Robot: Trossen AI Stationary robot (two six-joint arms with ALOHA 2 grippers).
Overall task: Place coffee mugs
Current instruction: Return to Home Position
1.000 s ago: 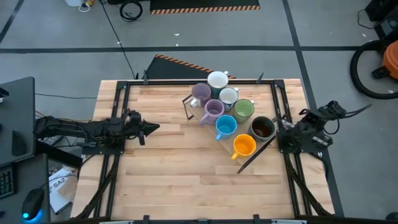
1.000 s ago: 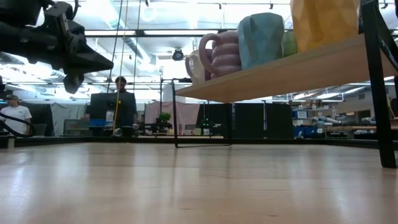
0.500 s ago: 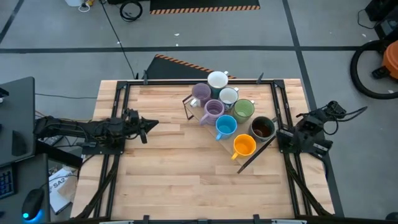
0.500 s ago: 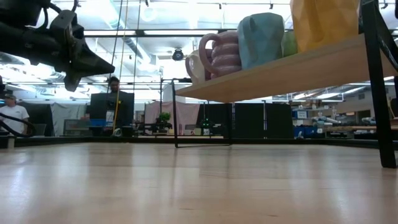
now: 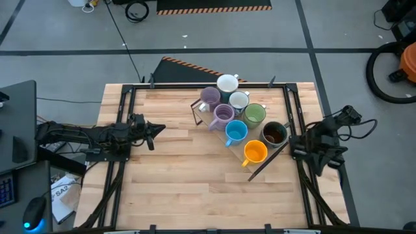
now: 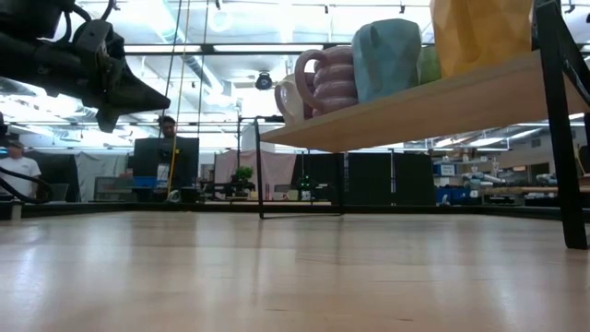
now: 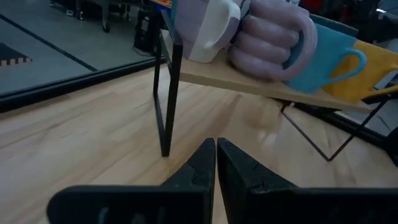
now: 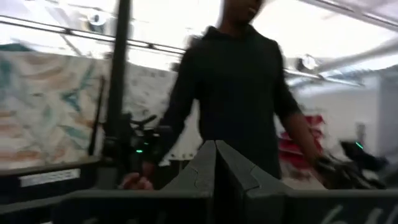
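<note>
Eight coffee mugs stand close together on a raised wooden shelf (image 5: pixel 244 144) with thin black legs, right of the table's middle. They are two white (image 5: pixel 227 84), two lavender (image 5: pixel 223 115), a green (image 5: pixel 254 114), a blue (image 5: pixel 236 132), a dark brown (image 5: pixel 274 134) and an orange (image 5: pixel 255 153). My left gripper (image 5: pixel 161 130) is shut, above the table's left part and pointing at the shelf. Its wrist view shows the shut fingers (image 7: pixel 216 149) before the lavender mug (image 7: pixel 273 40) and blue mug (image 7: pixel 323 59). My right gripper (image 8: pixel 216 150) is shut at the table's right edge (image 5: pixel 305 146).
The shelf's black legs (image 7: pixel 166 93) stand on the table, with bare wood under it and toward the near and left edges. In the low view the shelf (image 6: pixel 415 111) hangs over open tabletop. A person in dark clothing (image 8: pixel 233 81) stands beyond the table.
My right arm has drawn back a little from the dark brown mug toward the table's right and near edge. My left gripper has turned slightly in place. The mugs have kept still.
</note>
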